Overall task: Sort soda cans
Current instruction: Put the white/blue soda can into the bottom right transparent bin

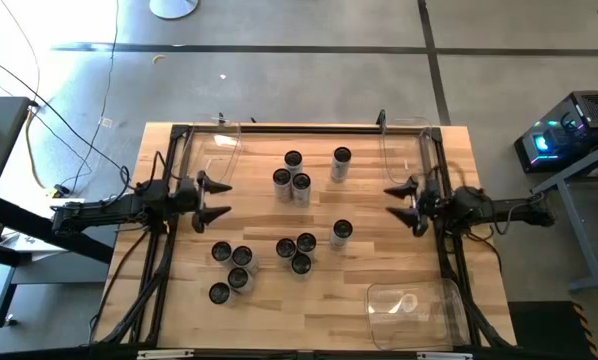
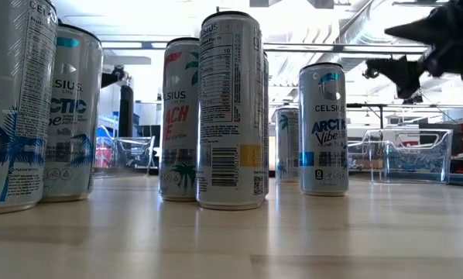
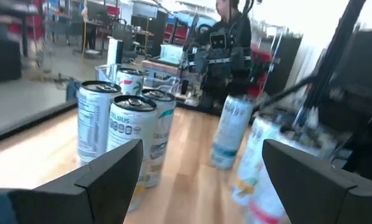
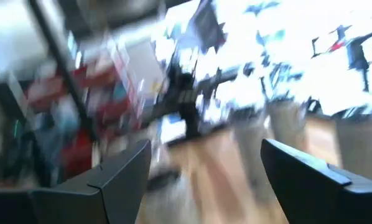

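Soda cans (image 1: 293, 186) all upright on the wooden tabletop (image 1: 369, 280), none held. Groups in the high view: four toward the far middle, with one can (image 1: 341, 164) a bit right of the other three; four near the centre, one (image 1: 341, 233) set off right; four more (image 1: 231, 268) near the front left. Low view shows Celsius labels, including an Arctic Vibe can (image 2: 323, 129). Left pincer (image 1: 216, 199) sits at the left side of the tabletop, fingers apart, nothing between them. Right pincer (image 1: 404, 204) mirrors it on the right side, also apart and empty. Clear plastic bins: one far left (image 1: 215, 140), one far right (image 1: 403, 143), one front right (image 1: 411, 305).
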### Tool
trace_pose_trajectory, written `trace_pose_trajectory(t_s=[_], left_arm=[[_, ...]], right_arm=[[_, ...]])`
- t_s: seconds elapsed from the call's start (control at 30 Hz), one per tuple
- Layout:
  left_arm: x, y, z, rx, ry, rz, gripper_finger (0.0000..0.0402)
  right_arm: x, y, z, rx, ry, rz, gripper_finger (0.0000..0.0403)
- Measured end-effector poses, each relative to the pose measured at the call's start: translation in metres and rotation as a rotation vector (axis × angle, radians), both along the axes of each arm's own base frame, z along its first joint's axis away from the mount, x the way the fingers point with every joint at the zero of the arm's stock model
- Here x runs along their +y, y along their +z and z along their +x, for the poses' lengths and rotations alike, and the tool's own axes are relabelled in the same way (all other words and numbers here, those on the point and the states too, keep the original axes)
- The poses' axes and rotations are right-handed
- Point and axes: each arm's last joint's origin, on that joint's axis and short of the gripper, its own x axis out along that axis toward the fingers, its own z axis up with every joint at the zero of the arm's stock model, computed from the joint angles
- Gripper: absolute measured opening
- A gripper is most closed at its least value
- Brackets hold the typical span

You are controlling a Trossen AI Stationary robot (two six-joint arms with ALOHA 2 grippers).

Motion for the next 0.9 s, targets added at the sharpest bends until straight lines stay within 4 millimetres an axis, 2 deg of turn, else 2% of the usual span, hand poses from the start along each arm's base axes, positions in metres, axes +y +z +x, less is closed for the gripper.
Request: trace_pose_trajectory(t_s=[0.1, 0.23, 0.4, 0.57, 0.7, 0.8, 0.9], left_arm=[[0.000, 0.000, 0.000, -0.017, -0.001, -0.132, 0.0323], [0.001, 0.005, 0.000, -0.072, 0.023, -0.175, 0.0323], [0.001, 0.009, -0.001, -0.116, 0.020, -0.172, 0.0323], [0.001, 0.010, -0.001, -0.133, 0.020, -0.169, 0.0323], [0.001, 0.010, -0.001, -0.133, 0.022, -0.162, 0.0323], [0.002, 0.010, -0.001, -0.135, 0.044, -0.163, 0.0323], [0.002, 0.011, -0.001, -0.138, 0.070, -0.164, 0.0323]], right_arm=[[-0.004, 0.010, -0.003, -0.121, -0.102, 0.104, 0.0298], [-0.005, 0.014, -0.005, -0.185, -0.114, 0.200, 0.0298], [-0.005, 0.010, -0.004, -0.125, -0.159, 0.117, 0.0298], [-0.006, 0.001, -0.002, -0.049, -0.175, 0.185, 0.0298], [-0.002, 0.000, 0.001, -0.009, -0.043, 0.118, 0.0298], [0.003, 0.002, 0.004, -0.008, 0.069, -0.040, 0.0298], [0.005, -0.001, 0.009, 0.031, 0.107, -0.138, 0.0298]])
